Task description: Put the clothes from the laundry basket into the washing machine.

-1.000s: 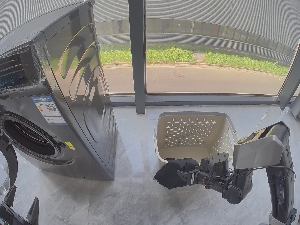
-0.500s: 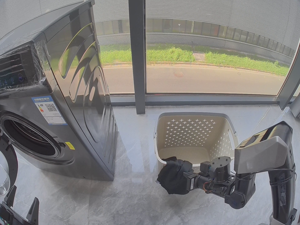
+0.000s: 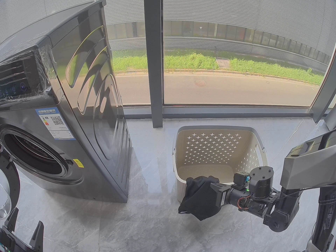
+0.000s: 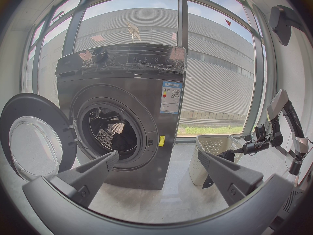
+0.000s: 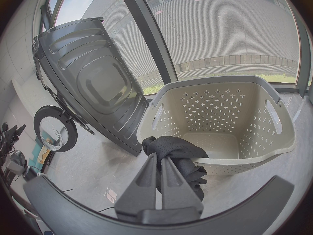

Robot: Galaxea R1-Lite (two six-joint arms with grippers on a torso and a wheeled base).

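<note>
Transfer step. Right gripper (image 5: 159,159) is pinched tight on the black cloth (image 3: 199,198), which hangs over the basket's (image 3: 217,128) near rim, maybe touching it; hard to tell. Left gripper (image 4: 157,154) is spread wide with nothing in it, facing the washer (image 3: 70,88). Door (image 4: 32,137) is open. Next: lift the cloth off the rim, carry it left to the drum (image 4: 112,136), push it in deep, release.

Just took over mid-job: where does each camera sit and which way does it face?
Head: high, looking forward and down at the washing machine and laundry basket; right arm and left pincer show.
Left wrist: low, facing the machine's open door; left pincer open.
Right wrist: near the basket, facing it; right pincer shut on black garment.
Shared: all show machine, basket, garment.
</note>
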